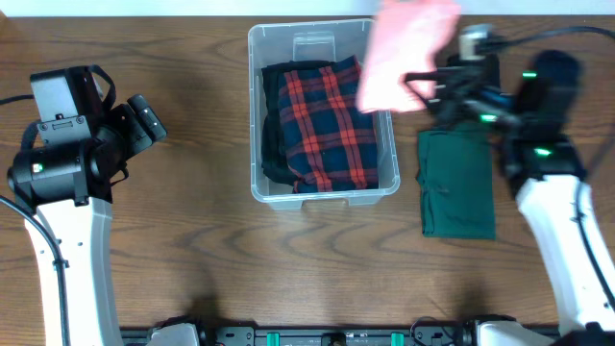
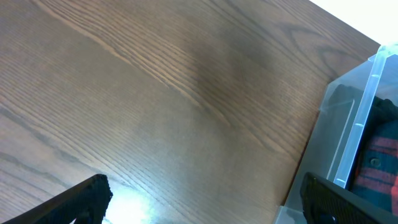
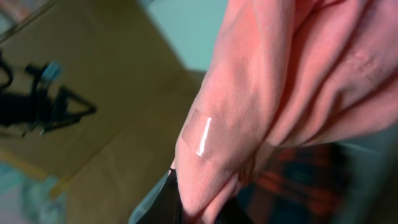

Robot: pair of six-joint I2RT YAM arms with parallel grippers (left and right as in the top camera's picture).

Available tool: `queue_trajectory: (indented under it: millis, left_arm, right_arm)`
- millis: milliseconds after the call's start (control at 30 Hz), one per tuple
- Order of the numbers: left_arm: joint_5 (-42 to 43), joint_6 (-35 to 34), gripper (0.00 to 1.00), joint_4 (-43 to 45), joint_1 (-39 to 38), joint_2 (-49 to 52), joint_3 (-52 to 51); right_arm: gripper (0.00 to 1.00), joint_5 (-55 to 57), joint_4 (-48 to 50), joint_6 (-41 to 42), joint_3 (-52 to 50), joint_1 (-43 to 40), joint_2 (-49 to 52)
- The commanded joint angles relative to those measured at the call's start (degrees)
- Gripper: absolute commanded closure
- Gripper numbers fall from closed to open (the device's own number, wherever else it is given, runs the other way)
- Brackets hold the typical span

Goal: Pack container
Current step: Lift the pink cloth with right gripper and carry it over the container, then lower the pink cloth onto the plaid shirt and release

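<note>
Container (image 1: 325, 197) sat centre of the table (image 1: 192, 259) with a plaid garment (image 1: 327, 125) inside. The right gripper (image 1: 423, 82) was clenched on a pink garment (image 1: 404, 53) over its right rim. I'd have carried it further over the plaid before releasing, so nothing drapes outside. The left gripper (image 1: 146, 119) hung spread wide, well off left.

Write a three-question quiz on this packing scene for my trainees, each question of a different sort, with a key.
1. True or false: the container is empty.
2. What does the right gripper hold? A) a blue cup B) a pink garment C) a sponge
3. Fill in: the folded green garment lies on the table beside the ___ arm.
Key: 1 false, a plaid garment lies inside; 2 B; 3 right.
</note>
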Motion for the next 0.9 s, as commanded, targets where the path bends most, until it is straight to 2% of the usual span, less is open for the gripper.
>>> queue_trajectory:
  millis: [0,300,433,533,667,867]
  left_arm:
    - [-0.3,-0.3,0.02,0.0,0.3,0.3,-0.2]
    - [-0.3,-0.3,0.02,0.0,0.3,0.3,-0.2]
    - [-0.3,-0.3,0.02,0.0,0.3,0.3,-0.2]
    - [-0.3,-0.3,0.02,0.0,0.3,0.3,-0.2]
    - [-0.3,-0.3,0.02,0.0,0.3,0.3,-0.2]
    - [-0.3,-0.3,0.02,0.0,0.3,0.3,-0.2]
  right_arm:
    - [0.99,4.8,1.8,2.0,0.5,6.9,4.0]
    - [0.99,14.9,4.9,10.1,0.5,20.8,16.9]
    - [0.99,20.1,3.0,15.6,0.5,22.4,21.4]
    - [0.98,22.3,0.3,16.5,0.5,22.4,23.3]
    - [0.86,24.8,-3.2,12.1,0.5,22.4,22.3]
    - [0.55,28.7,-9.6,7.8,0.5,22.3,18.3]
